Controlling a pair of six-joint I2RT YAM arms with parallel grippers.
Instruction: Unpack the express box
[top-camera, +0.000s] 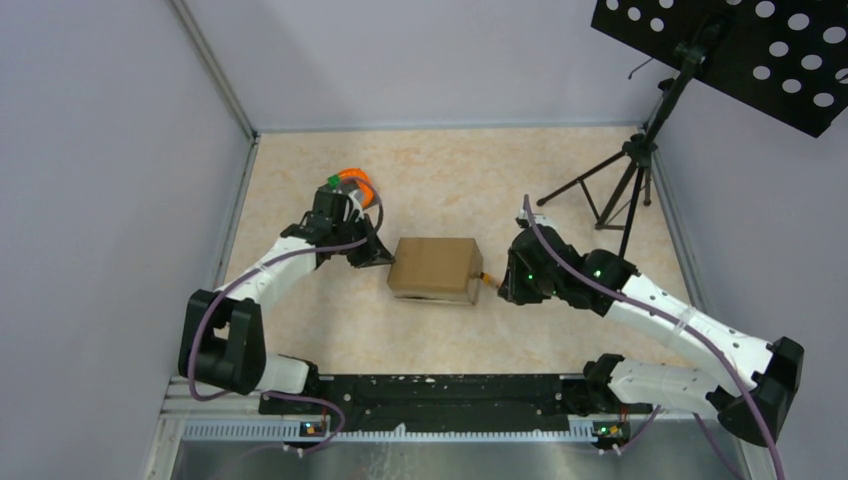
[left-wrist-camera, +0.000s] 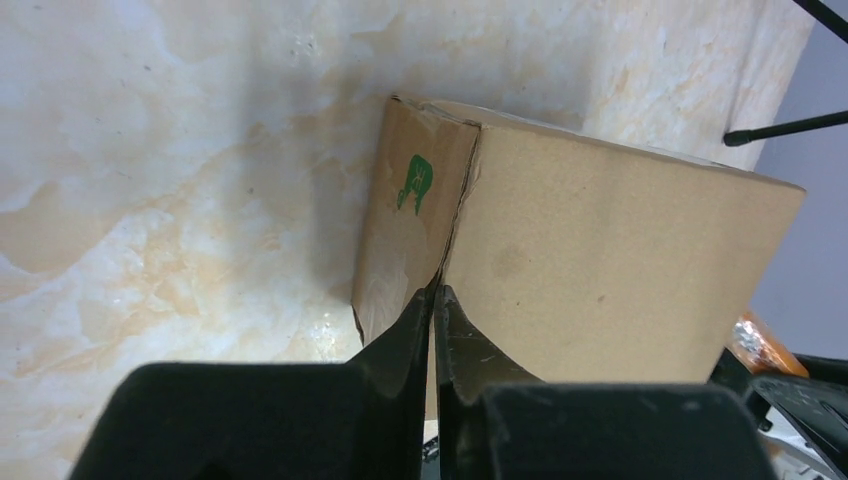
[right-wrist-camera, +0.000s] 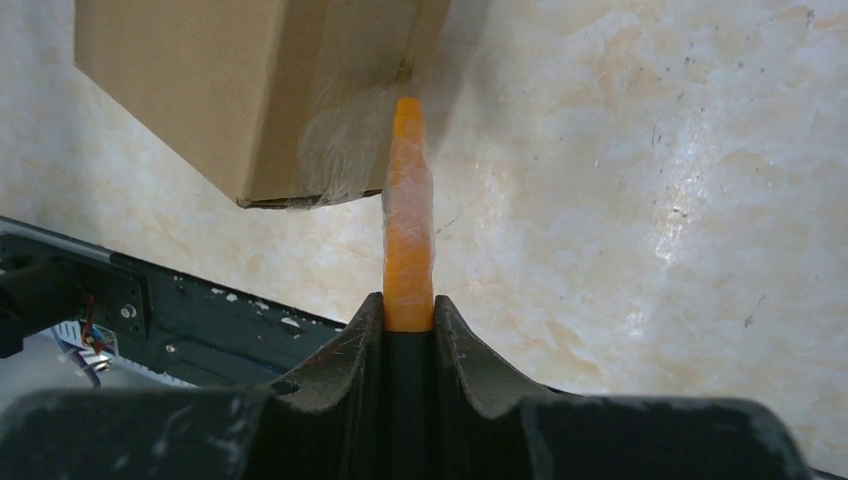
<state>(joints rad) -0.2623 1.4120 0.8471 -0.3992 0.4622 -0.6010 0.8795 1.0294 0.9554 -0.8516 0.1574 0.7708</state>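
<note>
L fingers (left-wrist-camera: 400, 345) pressed together at express box (left-wrist-camera: 600, 260) end; R fingers (right-wrist-camera: 352, 350) pinching orange tool (right-wrist-camera: 408, 220) opposite.

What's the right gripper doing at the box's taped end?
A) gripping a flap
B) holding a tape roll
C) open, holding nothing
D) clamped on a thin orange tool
D: in the right wrist view, the right gripper is closed on an orange tool, whose tip reaches the taped edge of the express box.
</note>
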